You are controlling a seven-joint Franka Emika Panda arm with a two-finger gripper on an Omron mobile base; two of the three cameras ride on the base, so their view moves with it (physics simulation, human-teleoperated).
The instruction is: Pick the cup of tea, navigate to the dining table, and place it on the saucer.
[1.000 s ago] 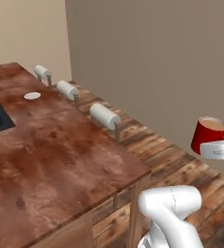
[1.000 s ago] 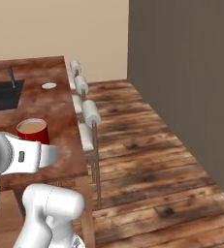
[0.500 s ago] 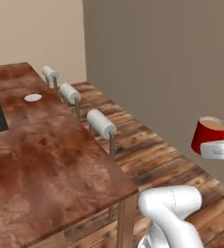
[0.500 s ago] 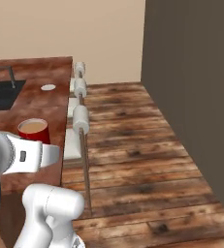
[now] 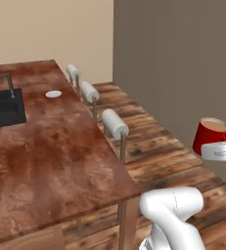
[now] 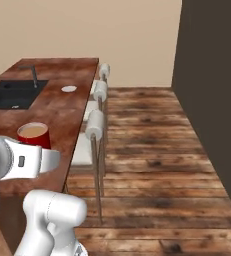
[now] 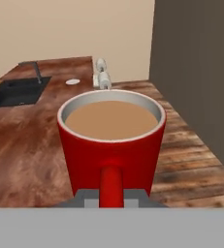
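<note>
Gripper [image 7: 111,201] clamped on handle of cup of tea [image 7: 111,140]. Rigid, glossy, likely slippery; filled near rim, spill-prone. Keep upright toward far saucer [image 5: 53,93].

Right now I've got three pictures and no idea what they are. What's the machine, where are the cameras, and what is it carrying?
It is a white robot arm on a driving base. Two cameras sit behind the arm, left and right, looking forward over it. The third rides on the hand, looking along the jaws. The jaws are shut on the cup of tea, a red mug of tan liquid, held upright in the air. Ahead is the dining table, wood-topped, with a black sink and faucet. The small white saucer lies beside the sink. Stools line the table's edge.
</note>
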